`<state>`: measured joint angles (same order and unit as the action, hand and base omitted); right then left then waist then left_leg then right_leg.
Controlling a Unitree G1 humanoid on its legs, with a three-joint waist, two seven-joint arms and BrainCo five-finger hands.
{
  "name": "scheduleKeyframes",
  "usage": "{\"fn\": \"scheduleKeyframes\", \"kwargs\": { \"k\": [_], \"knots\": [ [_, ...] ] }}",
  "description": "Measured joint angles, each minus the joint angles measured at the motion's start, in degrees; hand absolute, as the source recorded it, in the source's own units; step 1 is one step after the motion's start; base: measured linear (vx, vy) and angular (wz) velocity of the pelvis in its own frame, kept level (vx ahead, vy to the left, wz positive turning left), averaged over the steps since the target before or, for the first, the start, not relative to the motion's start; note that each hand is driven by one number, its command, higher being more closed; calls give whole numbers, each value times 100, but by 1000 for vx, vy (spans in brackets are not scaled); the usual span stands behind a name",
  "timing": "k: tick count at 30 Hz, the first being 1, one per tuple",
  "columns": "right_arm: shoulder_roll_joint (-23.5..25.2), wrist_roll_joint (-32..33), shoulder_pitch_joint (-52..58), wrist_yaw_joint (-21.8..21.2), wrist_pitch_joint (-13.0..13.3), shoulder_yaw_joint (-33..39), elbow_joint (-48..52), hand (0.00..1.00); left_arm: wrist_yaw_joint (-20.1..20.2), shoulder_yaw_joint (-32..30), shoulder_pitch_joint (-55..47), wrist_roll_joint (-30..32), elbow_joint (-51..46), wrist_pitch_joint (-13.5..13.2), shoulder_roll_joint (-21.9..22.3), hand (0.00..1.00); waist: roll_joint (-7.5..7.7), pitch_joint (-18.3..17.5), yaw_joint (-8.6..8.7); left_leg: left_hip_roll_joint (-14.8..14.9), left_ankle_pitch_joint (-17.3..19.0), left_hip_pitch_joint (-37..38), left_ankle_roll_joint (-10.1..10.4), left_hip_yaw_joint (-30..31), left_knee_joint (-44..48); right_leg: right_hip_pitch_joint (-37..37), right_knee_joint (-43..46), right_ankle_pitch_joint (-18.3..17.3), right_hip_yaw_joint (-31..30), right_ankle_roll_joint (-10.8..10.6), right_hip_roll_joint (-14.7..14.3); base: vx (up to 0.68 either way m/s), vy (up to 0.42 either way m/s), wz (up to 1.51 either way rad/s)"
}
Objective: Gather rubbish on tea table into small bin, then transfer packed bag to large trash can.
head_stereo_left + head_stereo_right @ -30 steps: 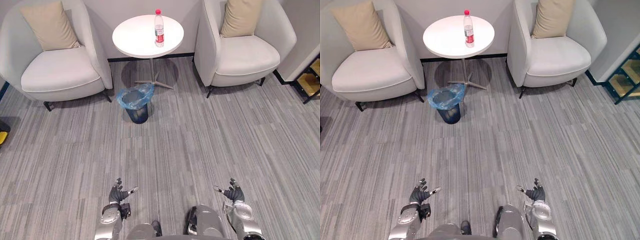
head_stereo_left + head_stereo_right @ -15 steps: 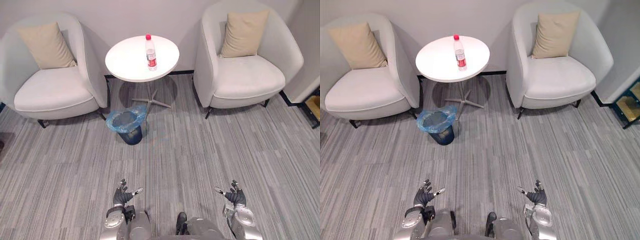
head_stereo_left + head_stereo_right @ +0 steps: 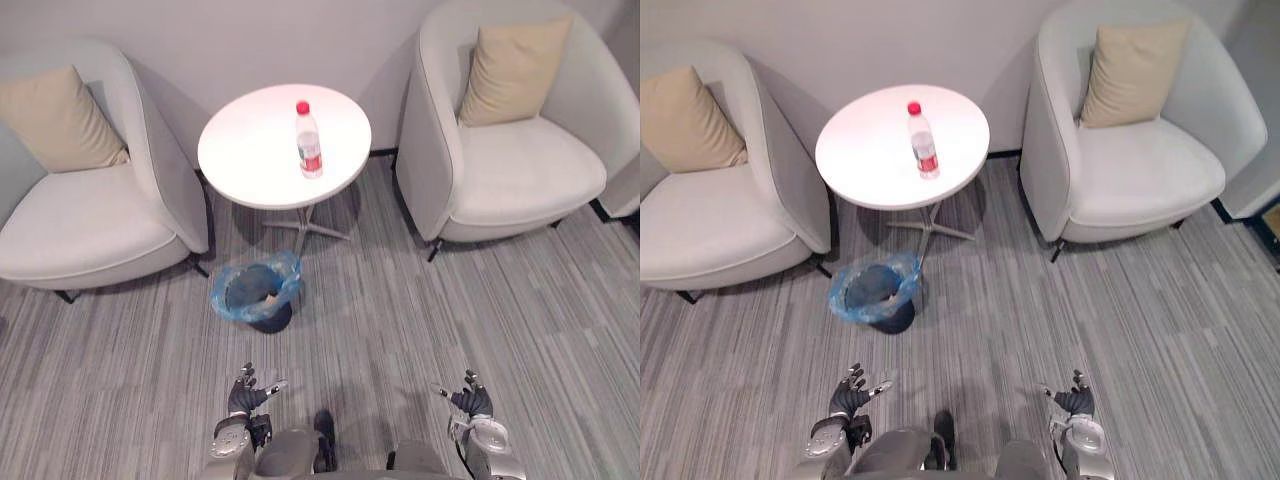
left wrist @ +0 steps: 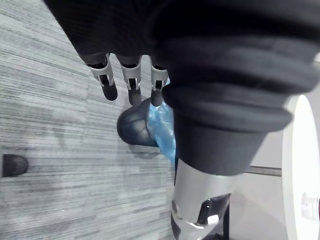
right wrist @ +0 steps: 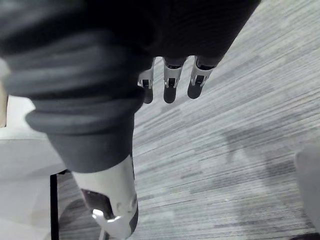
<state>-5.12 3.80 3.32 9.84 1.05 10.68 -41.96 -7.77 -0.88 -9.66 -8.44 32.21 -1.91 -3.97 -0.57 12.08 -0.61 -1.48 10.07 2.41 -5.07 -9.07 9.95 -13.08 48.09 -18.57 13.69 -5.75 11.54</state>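
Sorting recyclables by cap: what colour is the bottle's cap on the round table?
Red; the bottle cap shows best in the left eye view.

Left hand (image 3: 243, 394): held low out front, fingers straight and slightly spread, thumb out to the side, empty.
Right hand (image 3: 470, 401): level with the left, fingers straight, empty.
Arms: well apart.

No writing can be read anywhere. The bottle (image 3: 309, 141) near the middle of the tea table (image 3: 245, 150) top wears a red label, its print too small to read.
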Motion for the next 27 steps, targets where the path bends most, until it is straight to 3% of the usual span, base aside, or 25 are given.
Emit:
{"fn": "scheduleKeyframes", "kwargs": {
  "k": [2,4,5,6,7,9,11,12,14,16,19,20,21,22,25,27],
  "knots": [
    [-21,6,-21,1,4,-1,1,0,0,0,13,-1,16,1,-15,0,-43,26,3,192,13,261,23,131,-4,-336,-1045,100,-34,132,-302,432,-153,30],
    [-28,9,-12,4,8,1,5,0,0,0,48,0,43,0,-17,0,-40,28,14,289,56,396,102,217,3,-426,-1968,445,-291,173,-525,375,-195,55],
    [-19,11,131,5,13,4,6,0,0,-13,73,2,68,-9,-65,0,116,-9,64,246,292,549,520,444,44,-311,-3129,1776,-805,164,-646,403,-234,72],
    [-92,11,164,5,6,18,-29,0,1,-23,124,3,170,-1,19,0,6,21,103,328,413,586,676,531,59,-302,-2966,1880,-780,428,-719,388,-226,65],
    [-124,12,138,5,-4,24,-45,0,6,-30,108,6,194,6,79,0,-77,10,107,425,429,589,686,578,67,-313,-2873,1838,-770,440,-789,333,-225,24],
    [-68,13,95,5,10,29,92,0,12,-96,72,14,205,6,179,0,-118,-4,117,587,452,411,732,612,542,-294,-2766,1403,-655,567,-880,336,-243,25],
    [18,23,284,5,18,14,349,0,26,-118,93,14,178,16,280,0,-133,13,124,807,384,-97,841,589,1863,-2,-2768,1183,-470,667,-906,267,-223,50],
    [70,68,427,6,23,-7,573,0,35,-136,53,13,66,28,371,0,-151,53,106,1052,291,-507,1074,527,2969,344,-2841,1082,-319,767,-958,302,-207,44],
    [182,130,617,11,54,-16,807,0,81,-103,-36,13,-108,43,399,0,-92,80,-44,1400,362,-942,959,155,3939,838,-2971,883,-211,872,-1000,313,-169,23],
    [184,154,609,13,64,-30,932,0,140,-81,-53,14,-183,45,399,0,-80,81,-47,1451,433,-1274,838,-52,3749,1078,-3208,815,-141,844,-989,191,-52,17],
    [184,252,522,15,69,97,899,0,149,-75,-44,15,-171,51,400,0,-123,66,-94,1182,379,-1461,809,-200,2005,1212,-3269,834,-108,707,-882,216,72,7],
    [163,253,510,15,64,185,872,0,148,-76,-38,15,-161,51,397,0,-149,52,-117,1013,15,-1396,844,-173,1097,1242,-3235,776,-114,607,-852,238,128,4],
    [157,255,514,18,66,201,835,0,149,-77,-39,15,-146,49,400,0,-233,15,-139,945,-541,-1318,761,-134,803,1276,-3219,743,-146,552,-873,310,146,-8],
    [193,256,476,13,38,196,621,0,149,-77,-32,15,-17,56,353,0,-72,-9,-190,801,-717,-1158,654,-163,645,1331,-3256,703,-316,446,-822,307,134,6],
    [198,239,455,13,35,190,618,0,149,-76,-19,17,22,57,237,0,73,-46,-185,524,-613,-1126,501,-207,591,1389,-3331,612,-458,268,-574,219,130,8],
    [176,229,364,5,36,183,591,0,149,-73,-44,16,39,57,226,0,70,-44,-192,393,-461,-1009,398,-285,563,1381,-3195,527,-556,135,-436,144,119,-13]
  ]
}}
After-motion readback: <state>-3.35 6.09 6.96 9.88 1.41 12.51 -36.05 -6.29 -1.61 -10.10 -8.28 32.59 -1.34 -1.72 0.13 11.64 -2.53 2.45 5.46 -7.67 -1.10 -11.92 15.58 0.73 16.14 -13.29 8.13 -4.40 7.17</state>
